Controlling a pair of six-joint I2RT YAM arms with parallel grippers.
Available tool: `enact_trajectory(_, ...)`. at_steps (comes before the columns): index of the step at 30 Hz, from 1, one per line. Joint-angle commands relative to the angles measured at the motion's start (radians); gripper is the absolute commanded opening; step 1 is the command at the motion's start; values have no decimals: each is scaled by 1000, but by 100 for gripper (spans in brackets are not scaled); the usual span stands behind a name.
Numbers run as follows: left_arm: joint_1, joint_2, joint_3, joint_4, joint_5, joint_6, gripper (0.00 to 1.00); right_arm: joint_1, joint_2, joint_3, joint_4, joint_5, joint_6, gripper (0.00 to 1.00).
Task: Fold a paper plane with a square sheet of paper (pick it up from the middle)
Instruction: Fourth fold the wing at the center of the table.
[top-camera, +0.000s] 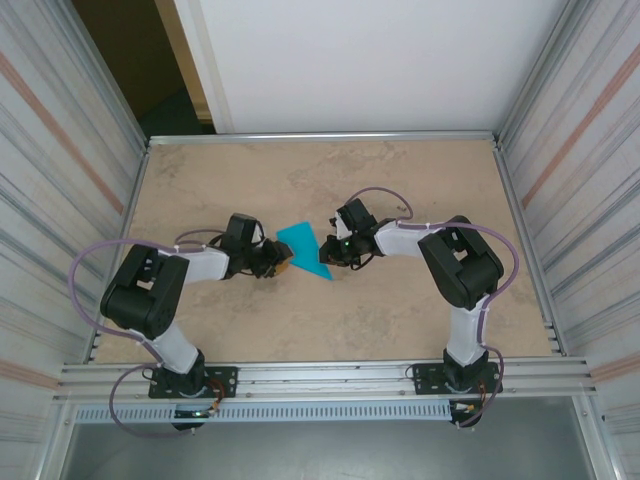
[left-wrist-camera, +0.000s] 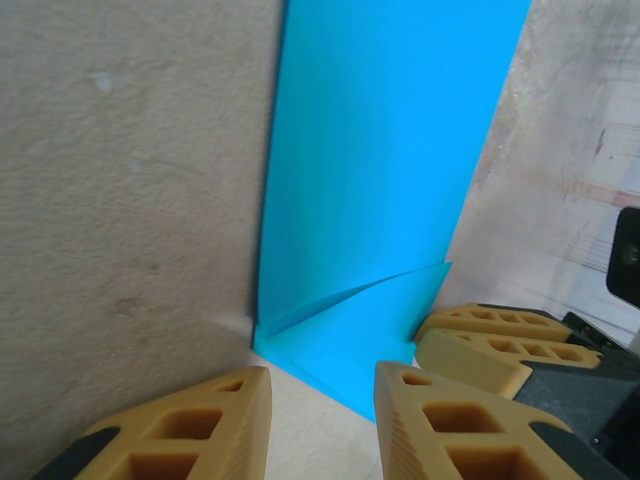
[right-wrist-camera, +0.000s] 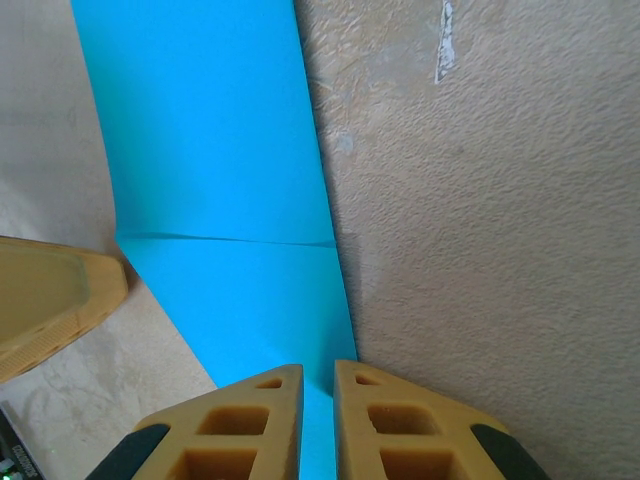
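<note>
Mid-fold: the blue paper (top-camera: 303, 247) lies at the centre of the table (top-camera: 400, 180), a gripper at each side.

Nearest, the left gripper (left-wrist-camera: 320, 372) has its ribbed tan fingers spread, with bare table in the gap and the paper's near corner just ahead. The right gripper (right-wrist-camera: 318, 368) has its fingers pressed almost together with blue in the slit, apparently pinching the paper's edge. Between them the paper is thin, smooth and matte, a narrow creased shape with one sharp point and a small flap lifting along a crease. I judge this a middle fold. The next move calls for carrying the pinched edge over and pressing it flat while the other gripper pins the paper. Beyond, the beige table looks mottled and gritty, like stone.
</note>
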Motion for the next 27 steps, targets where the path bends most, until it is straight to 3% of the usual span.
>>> enact_trajectory(1, -3, 17, 29, -20, -20, -10, 34, -11, 22, -26, -6, 1, 13, 16)
enact_trajectory(27, 4, 45, 15, 141, 69, -114, 34, -17, 32, -30, 1, -4, 18, 14)
